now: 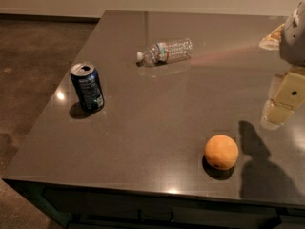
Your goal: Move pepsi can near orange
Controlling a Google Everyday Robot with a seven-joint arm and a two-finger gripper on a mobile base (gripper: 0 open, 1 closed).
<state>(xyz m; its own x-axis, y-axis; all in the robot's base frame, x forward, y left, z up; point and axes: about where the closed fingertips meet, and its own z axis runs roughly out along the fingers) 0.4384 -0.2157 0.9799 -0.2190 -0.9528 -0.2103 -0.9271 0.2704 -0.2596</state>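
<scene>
Small dark blue pepsi can (87, 87) is standing upright on the glossy grey surface's (152, 128) left, well apart from the round orange fruit (221, 151) near the front; cream gripper (285, 99) is hovering at right, its openness impossible to tell

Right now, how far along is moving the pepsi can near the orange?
Nothing looks done yet: the pepsi can stands upright at the left, far from the orange at the front right. The hand hangs at the right edge of view, touching neither. Left: reach the can, grasp it, set it beside the orange.
</scene>
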